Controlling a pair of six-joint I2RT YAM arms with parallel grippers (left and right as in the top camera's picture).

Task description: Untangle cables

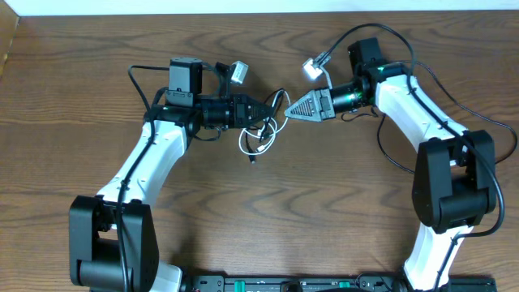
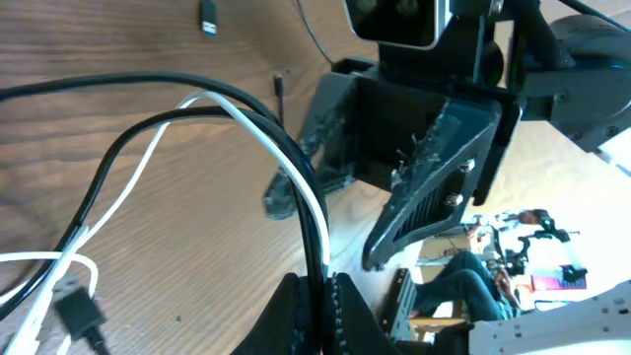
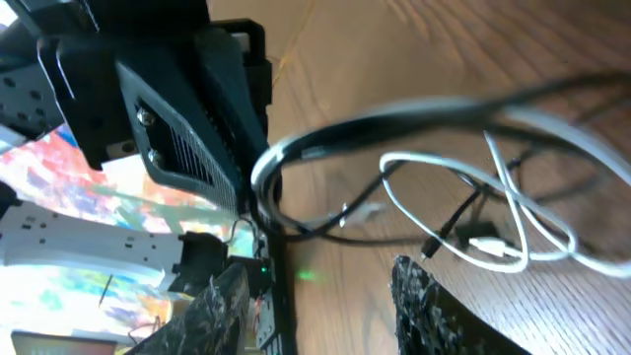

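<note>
My left pincer [image 2: 317, 306] is clamped tight on both cables [image 1: 261, 136] at once. The black cable [image 2: 99, 83] and white cable [image 2: 261, 136] run side by side into the pinch. My right pincer [image 3: 325, 296] has its fingers apart w/ nothing between them, and it sits tip to tip w/ the left one, near the middle of the table [image 1: 324, 211], a bit to the far side.

The tangle hangs btwn and just near of the two pincers. White loops spill onto the wood, and a small plug [image 1: 254, 161] lies at the near end of the loops.

What could go wrong, as I judge it:
- Left holds both cords together, so any pull drags the pair and prob tightens the crossing instead of opening it.
- Right has to close on one strand only. They run touching near the pinch, so a sloppy close takes both, or neither.
- The pincers are v. close, so reaching in further risks finger-on-finger contact.
- A loose plug could catch in a loop if I draw a cord through fast, and then the whole bundle jerks along the table.
- The right wrist view is blurred, so I can't tell which strand lies over which at the crossing. If I pick the wrong one I add a twist.
- The thicker arm wires sit nearby, esp. on the right, and I mustn't grab those by mistake.
</note>
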